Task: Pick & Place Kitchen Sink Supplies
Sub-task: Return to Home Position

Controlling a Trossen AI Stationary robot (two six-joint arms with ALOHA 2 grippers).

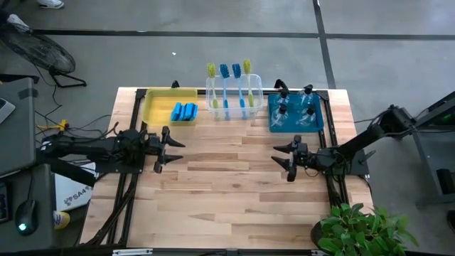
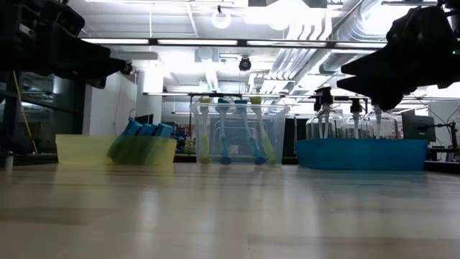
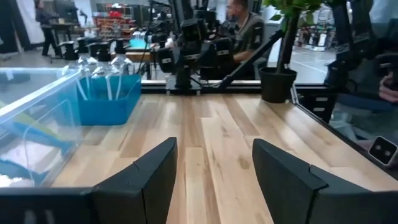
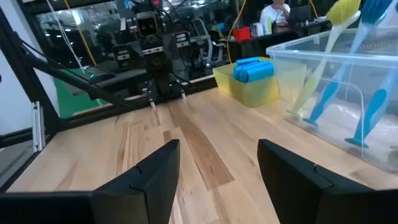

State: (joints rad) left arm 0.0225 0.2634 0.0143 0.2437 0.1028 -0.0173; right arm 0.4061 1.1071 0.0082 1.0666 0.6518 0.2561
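At the table's [image 1: 227, 206] front corner, on your right gripper's side and nearer than it, a leafy plant [image 1: 359, 227] pokes into the high view.

Farther in, your two arms face each other above the bare wood, with open boards between them. Your left gripper [image 1: 176, 152] hovers clear of the boards. Its two fingers [image 3: 149, 177] are about half open with nothing between them. Your right gripper [image 1: 279, 155] hovers opposite, well apart from the left one. Its fingers [image 4: 283, 171] are also about half open and empty. Neither gripper touches any of the supplies.

All the supplies sit in three bins lined up along the table's far edge, beyond both grippers. Just past your left gripper, toward that edge, is the yellow bin [image 1: 156, 107]. The blue sponges [image 1: 184, 112] stand on edge, packed together, at the end of that bin nearer the middle of the row.

Between the two grippers, but farther back, stands the clear bin [image 1: 259, 99], just beside the yellow one. Four brushes [image 1: 226, 89] stand upright in it with their heads up, a yellow-green one at each end and two blue ones between.

Past your right gripper, toward the far edge, sits the teal bin [image 1: 320, 119], just beside the clear bin. Several clear bottles [image 1: 295, 108] with black nozzles stand upright in it.

In the room beyond the table, your left wrist view shows a person [image 3: 239, 25].
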